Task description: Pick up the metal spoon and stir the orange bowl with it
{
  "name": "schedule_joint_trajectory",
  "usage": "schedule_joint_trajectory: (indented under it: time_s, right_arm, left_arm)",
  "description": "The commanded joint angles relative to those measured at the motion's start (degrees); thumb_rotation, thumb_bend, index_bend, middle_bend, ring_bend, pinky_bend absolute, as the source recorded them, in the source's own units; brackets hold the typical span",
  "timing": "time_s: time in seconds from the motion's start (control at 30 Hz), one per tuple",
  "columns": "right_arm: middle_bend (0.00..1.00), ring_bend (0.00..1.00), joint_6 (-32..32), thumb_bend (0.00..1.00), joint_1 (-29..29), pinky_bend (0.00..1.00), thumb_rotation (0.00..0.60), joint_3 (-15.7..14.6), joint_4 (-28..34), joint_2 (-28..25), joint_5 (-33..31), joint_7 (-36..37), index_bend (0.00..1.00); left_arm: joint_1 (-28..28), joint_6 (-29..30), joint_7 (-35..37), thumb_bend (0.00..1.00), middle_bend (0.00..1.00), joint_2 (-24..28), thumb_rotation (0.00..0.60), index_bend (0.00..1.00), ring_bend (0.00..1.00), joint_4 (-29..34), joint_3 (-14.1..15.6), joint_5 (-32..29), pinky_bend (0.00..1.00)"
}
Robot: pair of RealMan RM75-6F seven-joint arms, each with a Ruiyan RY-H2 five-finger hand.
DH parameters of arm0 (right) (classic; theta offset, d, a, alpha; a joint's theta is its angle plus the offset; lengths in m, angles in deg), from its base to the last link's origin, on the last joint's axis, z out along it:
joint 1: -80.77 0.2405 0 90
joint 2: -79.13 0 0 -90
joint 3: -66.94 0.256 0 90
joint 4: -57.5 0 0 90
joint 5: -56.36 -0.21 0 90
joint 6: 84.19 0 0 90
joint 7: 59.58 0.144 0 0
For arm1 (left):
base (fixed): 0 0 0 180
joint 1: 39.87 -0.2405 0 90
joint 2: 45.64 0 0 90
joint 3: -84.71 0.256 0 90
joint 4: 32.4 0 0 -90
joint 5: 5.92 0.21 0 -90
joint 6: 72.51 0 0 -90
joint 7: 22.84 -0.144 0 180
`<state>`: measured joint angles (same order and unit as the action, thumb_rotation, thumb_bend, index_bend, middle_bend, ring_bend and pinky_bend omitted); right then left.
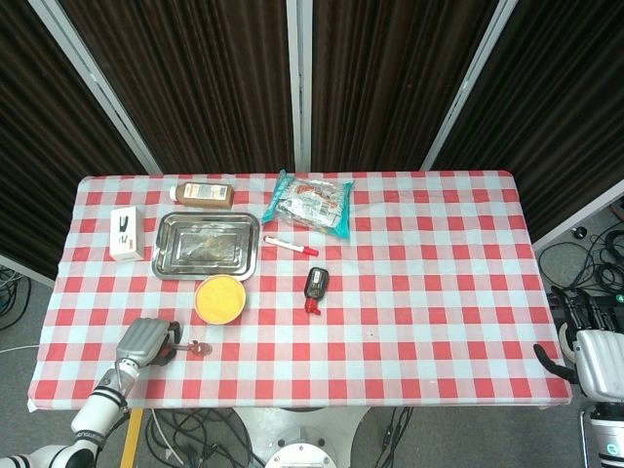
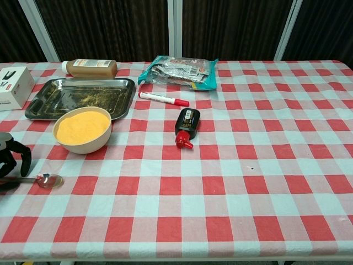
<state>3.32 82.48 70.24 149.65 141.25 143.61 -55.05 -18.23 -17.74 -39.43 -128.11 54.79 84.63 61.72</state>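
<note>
The metal spoon (image 2: 47, 179) lies flat on the checked cloth near the front left edge, its handle pointing left; the head view shows the spoon (image 1: 196, 347) too. Just behind it stands the orange bowl (image 2: 83, 129), full of orange powder, which the head view shows as a bowl (image 1: 220, 298) as well. My left hand (image 1: 146, 343) hangs low over the spoon's handle. Its dark fingers (image 2: 12, 157) arch above the handle without closing on it. My right hand (image 1: 597, 359) stays off the table's right edge, holding nothing.
A metal tray (image 2: 38, 105) sits behind the bowl, with a brown bottle (image 2: 88, 68) and a white box (image 2: 12, 86) near it. A red-capped marker (image 2: 163, 99), a small black bottle (image 2: 186, 126) and a teal packet (image 2: 179, 72) lie mid-table.
</note>
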Motion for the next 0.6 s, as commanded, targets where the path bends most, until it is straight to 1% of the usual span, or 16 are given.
schedule_joint_trajectory:
  time_s: [0.03,0.4,0.47,0.6]
  right_arm:
    - [0.23,0.05,0.1,0.18,0.0,0.16,0.600,0.0,0.0,0.0,0.0,0.0,0.07]
    - [0.23,0.05,0.4,0.19,-0.1,0.16,0.600,0.1,0.3,-0.1,0.2,-0.1,0.07]
    - [0.23,0.05,0.5,0.19,-0.1,0.17,0.600,0.1,0.3,-0.2,0.3,-0.1,0.07]
    - [0.23,0.05,0.8,0.18,-0.3,0.17,0.600,0.1,0.3,-0.5,0.5,0.1,0.07]
  left_arm:
    - [0.1,-0.1,0.0,0.36,0.90,0.0,0.600,0.58,0.91,-0.1,0.1,-0.1,1.00]
    - [0.1,1.5,-0.1,0.40,0.91,0.2,0.600,0.63,0.93,-0.1,0.6,0.6,1.00]
    - [0.1,2.2,-0.2,0.40,0.91,1.1,0.600,0.63,0.93,0.7,0.5,0.9,1.00]
    - [-0.2,5.2,-0.9,0.40,0.91,5.0,0.600,0.63,0.93,4.4,-0.4,2.1,1.00]
